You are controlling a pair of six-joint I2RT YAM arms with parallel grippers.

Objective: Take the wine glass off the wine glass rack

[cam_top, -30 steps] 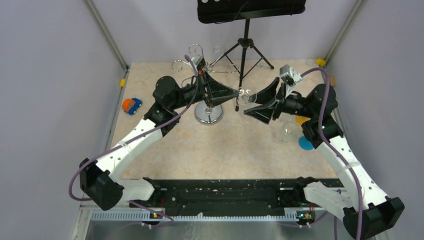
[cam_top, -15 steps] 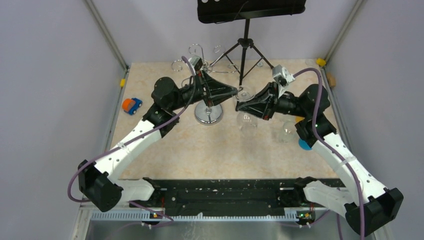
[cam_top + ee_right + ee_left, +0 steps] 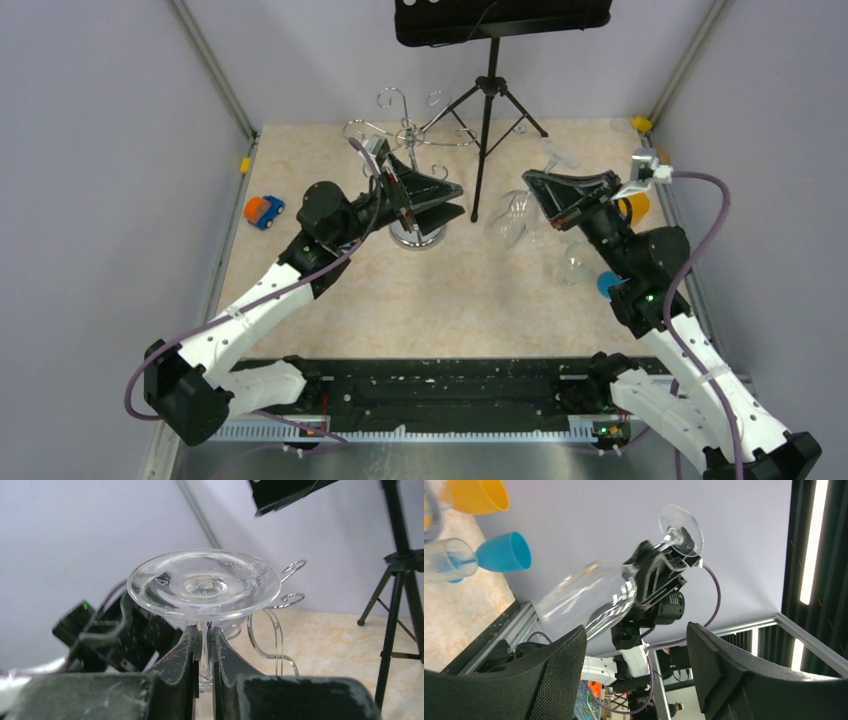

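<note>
The clear wine glass is off the rack, tilted, its stem pinched in my right gripper. In the right wrist view the round foot of the wine glass sits just above the right gripper, which is shut on the stem. The chrome wine glass rack stands at the back left of centre, its wire hooks empty. My left gripper is open in front of the rack's post and holds nothing. The left wrist view looks between its open jaws at the wine glass, which is well apart from them.
A black tripod stand rises behind and between the arms. A toy car lies at the left edge. A yellow cup, a blue cup and a clear glass stand by the right edge under my right arm.
My left gripper opened, let go of the glass and drew back toward the rack. My right gripper shut on the stem and carried the glass to the right, tilting upward.
</note>
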